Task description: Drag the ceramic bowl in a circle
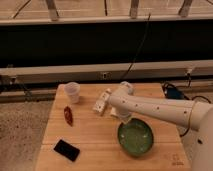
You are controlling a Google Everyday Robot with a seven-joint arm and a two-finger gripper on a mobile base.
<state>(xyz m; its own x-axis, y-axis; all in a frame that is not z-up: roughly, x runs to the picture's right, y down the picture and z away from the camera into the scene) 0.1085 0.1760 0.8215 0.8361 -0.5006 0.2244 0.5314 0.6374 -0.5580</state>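
The ceramic bowl (135, 137) stands on the wooden counter (95, 140), in the right front part of it, near the front edge. It is wide, shallow and green, with a glossy inside and a darker rim. The white arm (155, 109) comes in from the right and bends down toward the far left side of the bowl. The gripper (126, 120) is at the far rim of the bowl, on the upper left of it, and it seems to touch or hook the rim there. The arm covers the fingers, so I cannot tell how far open they are or if they really hold the rim.

I judge that the bowl is stiff and rather heavy for its size, and the glaze is slippery. It can break or chip if it goes over the edge of the counter. On wood it should slide without much effort, but it may turn around the contact point. A good place to hold is the rim, with one finger inside and one outside, pressing down only lightly.

Other things are on the counter: a small translucent cup (72, 92) at the far left, a red object (68, 115) below it, a dark flat phone-like object (67, 150) at the front left, and a white object (102, 102) just beside the arm. The circle should stay apart from them.
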